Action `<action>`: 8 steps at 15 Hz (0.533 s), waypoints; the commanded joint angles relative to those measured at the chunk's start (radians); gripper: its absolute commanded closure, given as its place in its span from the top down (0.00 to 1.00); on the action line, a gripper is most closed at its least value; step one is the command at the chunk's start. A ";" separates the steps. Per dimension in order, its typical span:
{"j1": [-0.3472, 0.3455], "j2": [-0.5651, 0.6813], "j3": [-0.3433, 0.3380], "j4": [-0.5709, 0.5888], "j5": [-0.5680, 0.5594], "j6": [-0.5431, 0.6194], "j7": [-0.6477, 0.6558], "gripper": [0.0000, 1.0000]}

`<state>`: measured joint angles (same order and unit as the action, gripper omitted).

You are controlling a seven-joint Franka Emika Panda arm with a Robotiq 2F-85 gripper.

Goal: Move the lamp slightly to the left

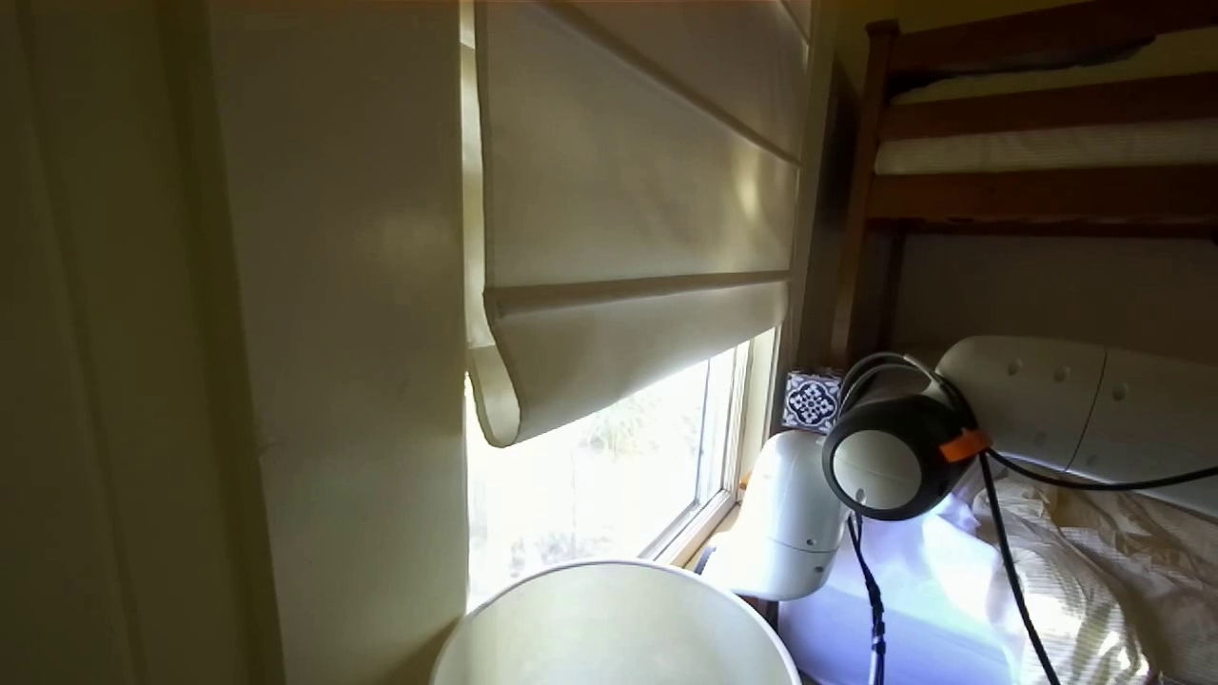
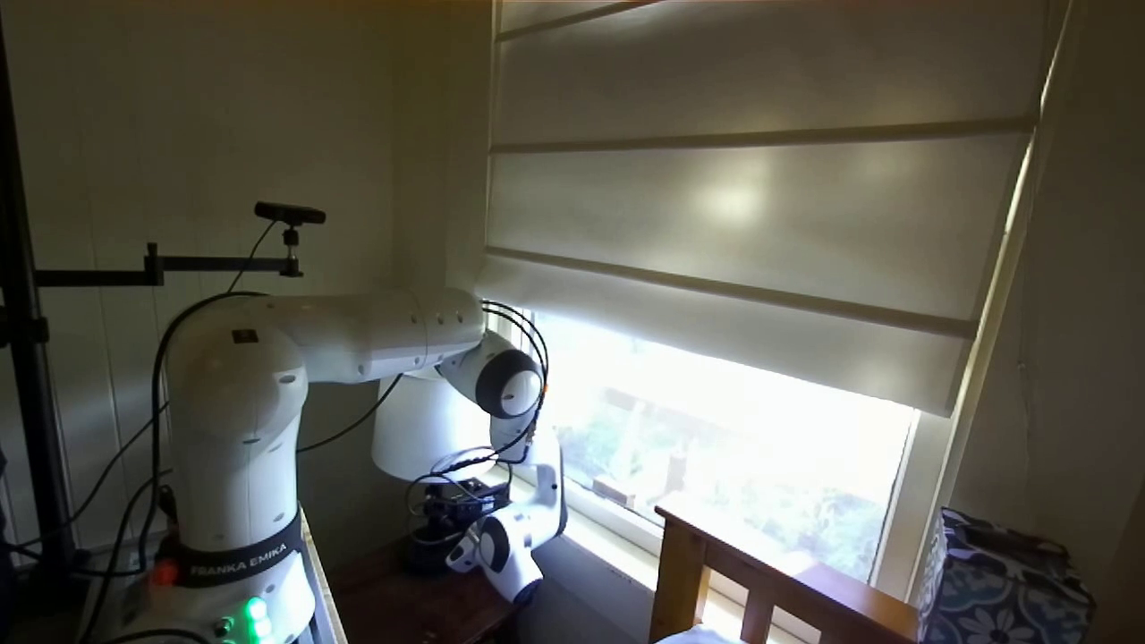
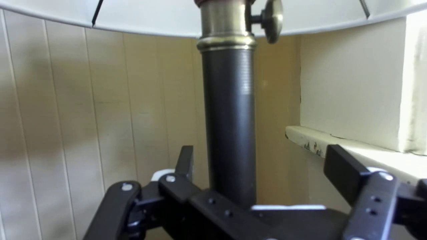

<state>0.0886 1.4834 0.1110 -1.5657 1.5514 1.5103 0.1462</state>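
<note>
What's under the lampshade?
Wrist view: a black post, brass neck and knob, open tool in front. The tool covers the post's lower end; any bulb inside the lampshade is out of sight.

Upright, black-stemmed, white-shaded lamp (image 2: 420, 434)

On the lamp (image 3: 230, 126) we see a smooth matt shade (image 2: 425, 434) and a brassy metal collar (image 3: 227, 23); the hand (image 3: 263, 166) looks matt, the arm (image 2: 234, 402) glossy, the blind (image 2: 760, 206) cloth, the bed frame (image 1: 1037, 197) wooden.
</note>
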 commanded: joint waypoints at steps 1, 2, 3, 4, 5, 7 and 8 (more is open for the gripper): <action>0.006 0.002 -0.001 0.020 -0.027 -0.035 0.043 1.00; 0.007 0.010 -0.001 0.030 -0.028 -0.040 0.044 1.00; 0.009 0.010 -0.002 0.031 -0.030 -0.044 0.047 1.00; 0.011 0.010 -0.002 0.031 -0.032 -0.046 0.047 0.99; 0.013 0.010 -0.003 0.032 -0.039 -0.053 0.047 0.99; 0.022 0.010 -0.011 0.033 -0.063 -0.061 0.063 1.00; 0.020 0.010 -0.016 0.029 -0.070 -0.055 0.062 1.00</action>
<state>0.0929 1.4829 0.1104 -1.5625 1.5232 1.4761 0.1745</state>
